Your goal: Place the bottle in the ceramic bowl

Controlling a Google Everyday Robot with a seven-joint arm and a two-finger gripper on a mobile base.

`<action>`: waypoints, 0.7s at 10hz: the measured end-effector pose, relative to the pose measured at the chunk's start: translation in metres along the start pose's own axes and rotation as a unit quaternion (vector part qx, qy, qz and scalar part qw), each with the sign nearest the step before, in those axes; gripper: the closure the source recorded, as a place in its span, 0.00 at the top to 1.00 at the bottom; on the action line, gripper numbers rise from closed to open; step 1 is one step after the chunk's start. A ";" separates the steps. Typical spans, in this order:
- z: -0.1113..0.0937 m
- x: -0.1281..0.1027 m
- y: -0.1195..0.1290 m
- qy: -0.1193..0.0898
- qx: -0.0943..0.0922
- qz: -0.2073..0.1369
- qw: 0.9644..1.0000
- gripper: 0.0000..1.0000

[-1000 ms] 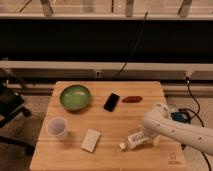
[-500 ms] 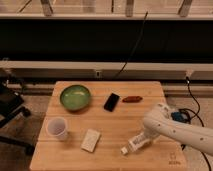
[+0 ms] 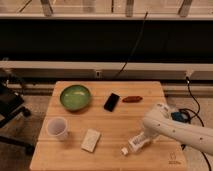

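Note:
The bottle [image 3: 133, 144] is small and white with a white cap and lies on its side near the front right of the wooden table [image 3: 107, 160], cap pointing front-left. My gripper [image 3: 145, 136] is at the end of the white arm that reaches in from the right, right at the bottle's rear end. The arm hides how it meets the bottle. The green ceramic bowl [image 3: 75, 96] sits empty at the table's back left, well away from the bottle and gripper.
A black phone [image 3: 112, 101] and a small red-brown object [image 3: 132, 99] lie at the back middle. A translucent cup [image 3: 57, 128] stands front left, with a flat white box [image 3: 91, 140] beside it. A black chair [image 3: 10, 107] stands left of the table.
The arm's end has stayed in place. The bottle stays lying in about the same spot.

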State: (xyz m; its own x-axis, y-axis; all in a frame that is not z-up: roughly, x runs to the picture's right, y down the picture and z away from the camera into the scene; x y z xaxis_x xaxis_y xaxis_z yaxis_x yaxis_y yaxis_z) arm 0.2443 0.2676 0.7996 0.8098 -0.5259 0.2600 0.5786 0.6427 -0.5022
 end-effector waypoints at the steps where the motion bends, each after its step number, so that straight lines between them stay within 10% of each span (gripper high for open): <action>1: 0.000 0.001 -0.001 0.000 0.001 0.000 1.000 0.01; 7: -0.005 0.009 -0.014 0.005 -0.004 -0.007 1.000 0.01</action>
State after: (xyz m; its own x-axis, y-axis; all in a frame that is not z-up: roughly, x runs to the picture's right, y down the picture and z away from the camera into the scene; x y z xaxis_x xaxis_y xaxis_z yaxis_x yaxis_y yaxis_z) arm 0.2433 0.2514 0.8047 0.8009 -0.5397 0.2594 0.5889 0.6309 -0.5052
